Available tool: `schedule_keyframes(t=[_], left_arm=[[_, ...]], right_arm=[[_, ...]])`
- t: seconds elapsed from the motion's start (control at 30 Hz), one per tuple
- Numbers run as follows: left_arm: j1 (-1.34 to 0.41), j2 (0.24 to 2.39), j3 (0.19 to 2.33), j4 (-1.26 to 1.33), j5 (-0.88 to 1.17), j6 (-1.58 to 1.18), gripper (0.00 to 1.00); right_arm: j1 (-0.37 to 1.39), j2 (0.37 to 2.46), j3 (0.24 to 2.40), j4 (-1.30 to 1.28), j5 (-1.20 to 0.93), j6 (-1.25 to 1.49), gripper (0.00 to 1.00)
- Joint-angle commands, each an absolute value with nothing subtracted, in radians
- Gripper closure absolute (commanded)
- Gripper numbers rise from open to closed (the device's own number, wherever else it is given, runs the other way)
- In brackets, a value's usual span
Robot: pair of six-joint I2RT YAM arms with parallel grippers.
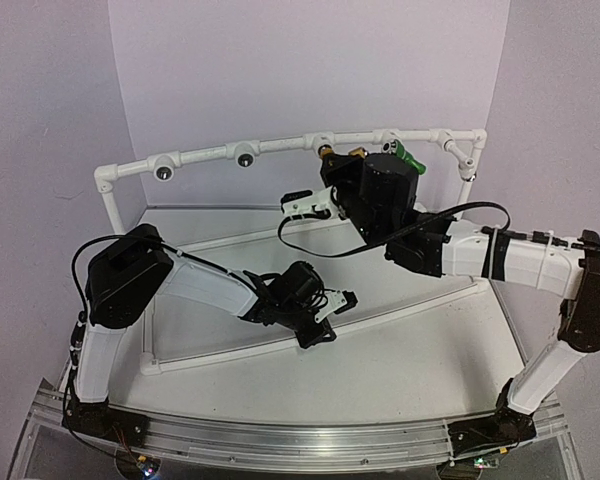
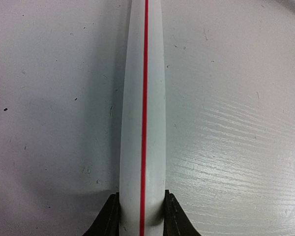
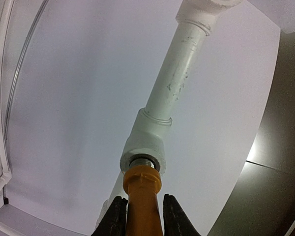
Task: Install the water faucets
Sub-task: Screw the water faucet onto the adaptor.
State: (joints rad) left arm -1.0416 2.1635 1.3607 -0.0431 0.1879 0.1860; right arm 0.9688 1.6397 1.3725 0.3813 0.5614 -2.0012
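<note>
Squarely, orange faucet sits between right gripper jaws.

Pale lilac walls close in far, left and right. The white table looks scuffed, perhaps wood-grained.

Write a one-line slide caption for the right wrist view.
The right hand grips the yellow-orange faucet, its threaded end entering the white pipe fitting.

This looks like a robotics lab: bolted arms (lilac backdrop)
</note>
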Motion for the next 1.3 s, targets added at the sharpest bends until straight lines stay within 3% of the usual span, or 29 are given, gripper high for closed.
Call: schedule_keyframes(t=[0.0, 1.27], left_arm=[[-1.065, 2.221, 1.324, -0.106, 0.254, 0.181, 1.0], [-1.065, 2.204, 1.313, -0.106, 0.25, 0.185, 1.0]], right_arm=[[0.955, 1.652, 1.435, 0.439, 0.552, -2.021, 1.0], [0.925, 1.699, 1.383, 0.433, 0.557, -1.942, 1.0]])
